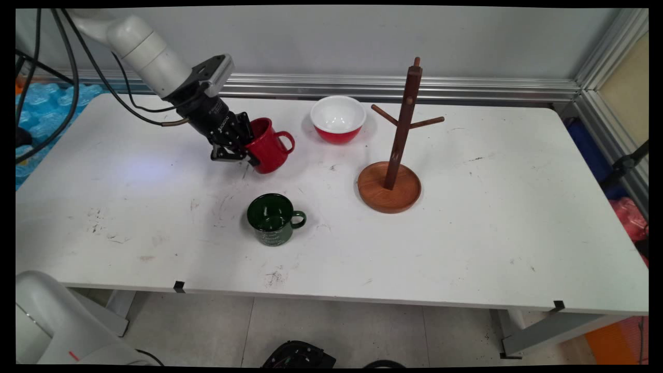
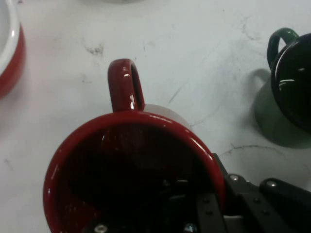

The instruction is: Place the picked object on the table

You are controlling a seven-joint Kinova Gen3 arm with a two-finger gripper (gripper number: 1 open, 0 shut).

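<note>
Red mug pinched at the rim and tilted, near the table's back left.

I had the gripper (image 1: pixel 247 150) closed on the red mug (image 1: pixel 268 145), one finger inside the wall and one outside, handle pointing away from the hand. The mug leaned toward the arm; I couldn't tell whether its base touched the table (image 1: pixel 466 248). The green mug (image 1: pixel 273 219) stood near, in front; the red bowl (image 1: pixel 337 119) and wooden mug tree (image 1: pixel 396 155), pegs bare, stood to the right.
</note>
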